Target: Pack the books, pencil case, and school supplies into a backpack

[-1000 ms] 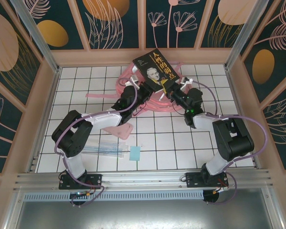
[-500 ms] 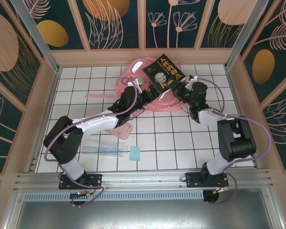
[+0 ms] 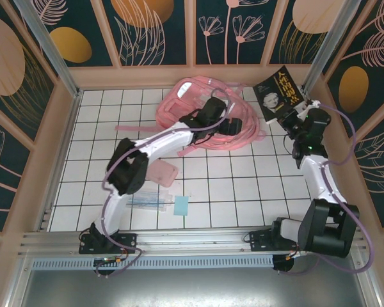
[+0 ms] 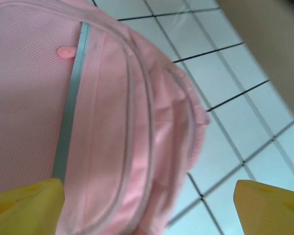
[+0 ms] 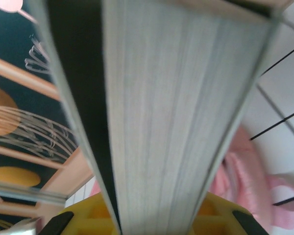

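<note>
Hovering over the pink backpack (image 3: pixel 198 112) at 12 o'clock with the left hand (image 4: pixel 148 205), fingers spread wide, nothing held. Clamping the black book (image 3: pixel 280 94) at 1 o'clock in the right hand (image 3: pixel 293 114). Lying at 7 o'clock on the surface (image 3: pixel 243 192): pencil case (image 3: pixel 163 173), packet of sticks (image 3: pixel 144 199), blue pad (image 3: pixel 181 205).

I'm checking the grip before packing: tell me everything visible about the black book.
The thick black paperback book with a man's portrait and large yellow Chinese characters is closed, cover up and tilted, near the far right corner. The right hand is shut on its near edge; its page edges look pale grey.
</note>
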Motion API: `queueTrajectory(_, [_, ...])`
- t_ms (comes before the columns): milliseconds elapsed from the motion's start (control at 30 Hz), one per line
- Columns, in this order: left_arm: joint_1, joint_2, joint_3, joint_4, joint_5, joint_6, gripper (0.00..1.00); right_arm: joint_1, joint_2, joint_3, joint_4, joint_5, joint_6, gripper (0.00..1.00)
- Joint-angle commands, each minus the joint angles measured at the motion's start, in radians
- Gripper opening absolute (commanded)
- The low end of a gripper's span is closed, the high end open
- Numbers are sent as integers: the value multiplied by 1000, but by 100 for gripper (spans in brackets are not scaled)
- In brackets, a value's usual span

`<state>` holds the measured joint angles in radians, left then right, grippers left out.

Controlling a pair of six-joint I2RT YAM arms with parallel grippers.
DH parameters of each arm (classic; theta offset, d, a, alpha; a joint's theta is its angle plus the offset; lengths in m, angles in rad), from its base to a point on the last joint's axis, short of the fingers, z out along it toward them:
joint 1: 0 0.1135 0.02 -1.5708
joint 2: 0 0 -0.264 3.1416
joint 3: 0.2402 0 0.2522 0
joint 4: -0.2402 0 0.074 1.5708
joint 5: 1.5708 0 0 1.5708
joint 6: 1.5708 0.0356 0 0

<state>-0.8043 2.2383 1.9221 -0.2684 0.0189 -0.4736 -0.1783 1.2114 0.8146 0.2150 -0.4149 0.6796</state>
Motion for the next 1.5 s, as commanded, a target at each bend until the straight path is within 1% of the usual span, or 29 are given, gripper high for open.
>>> queueTrajectory(0, [1,162,261,-326,-64,147,88,-34,-83,2,-14,8,-72,0])
queueTrajectory(100, [1,292,485,-445,-84,190,87,-50,-135,-38,-18,20,-74,0])
queueTrajectory(167, [1,329,529,-458,-89,207,84,-53,-156,-56,-17,21,-74,0])
queueTrajectory(300, [1,347,484,-447,-125,240,75,-57,-157,-66,-15,-1,-71,0])
queueTrajectory(367, [1,360,468,-465,-144,255,74,-57,-149,-63,-14,-15,-68,0])
queueTrajectory(467, [1,377,448,-494,-131,263,74,-57,-140,-60,-5,-31,-59,0])
queueTrajectory(533, [1,377,414,-492,-147,266,74,-57,-135,-61,1,-34,-53,0])
queueTrajectory(567, [1,376,400,-489,-173,268,72,-58,-135,-64,6,-37,-48,0])
queueTrajectory(633, [1,376,380,-479,-222,271,57,-57,-132,-70,18,-43,-38,0])
queueTrajectory(700, [1,369,379,-468,-221,275,26,-55,-125,-71,23,-56,-33,0])
queueTrajectory(733, [1,358,378,-460,-196,272,15,-55,-122,-71,24,-62,-32,0])
queueTrajectory(767, [1,340,375,-444,-159,266,0,-55,-118,-71,24,-70,-33,0])
queueTrajectory(833, [1,279,346,-401,-99,231,0,-55,-112,-69,21,-84,-36,0])
queueTrajectory(900, [2,171,253,-304,-66,188,0,-57,-110,-64,-4,-82,-50,0])
queueTrajectory(1000, [9,-7,81,-134,-80,143,0,-57,-118,-54,-44,-41,-67,0])
queueTrajectory(1100, [36,-133,-34,-24,-66,107,0,-57,-121,-28,-89,-4,-88,0])
queueTrajectory(1200, [77,-193,-79,22,-16,70,0,-57,-125,-2,-131,16,-111,0])
queueTrajectory(1300, [119,-228,-112,74,57,25,0,-57,-145,-7,-143,10,-121,0])
queueTrajectory(1400, [152,-247,-117,110,133,-11,0,-55,-170,-23,-141,-28,-112,0])
queueTrajectory(1467, [168,-258,-116,136,179,-29,0,-51,-178,-43,-122,-87,-78,0])
